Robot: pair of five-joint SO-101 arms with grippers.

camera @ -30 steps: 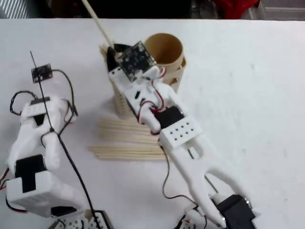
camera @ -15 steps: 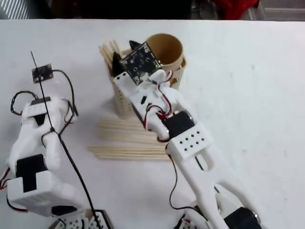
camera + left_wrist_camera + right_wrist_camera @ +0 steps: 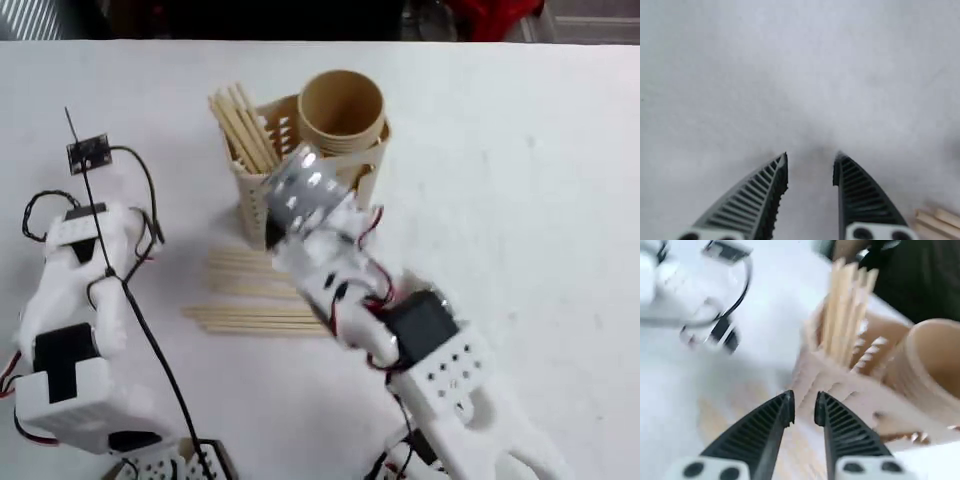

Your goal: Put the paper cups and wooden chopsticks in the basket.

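Observation:
A perforated beige basket (image 3: 255, 200) stands at the table's far middle. Stacked paper cups (image 3: 342, 105) sit in its right part, and several wooden chopsticks (image 3: 240, 125) lean in its left part. More loose chopsticks (image 3: 255, 320) lie in two rows on the table in front of it. My right gripper (image 3: 804, 407) hangs just in front of the basket (image 3: 850, 385), above the loose sticks, open by a narrow gap with nothing in it. My left gripper (image 3: 810, 160) is open over bare table, with chopstick ends (image 3: 935, 220) beside it.
The left arm (image 3: 80, 260) sits folded at the table's left side, with a black cable (image 3: 150, 340) trailing toward the front edge. The right arm (image 3: 420, 340) crosses the front middle. White tabletop (image 3: 520, 180) spreads to the right of the basket.
The right gripper held a chopstick above the basket, let it go among the others, then pulled back toward the front and lowered. The left arm has not moved.

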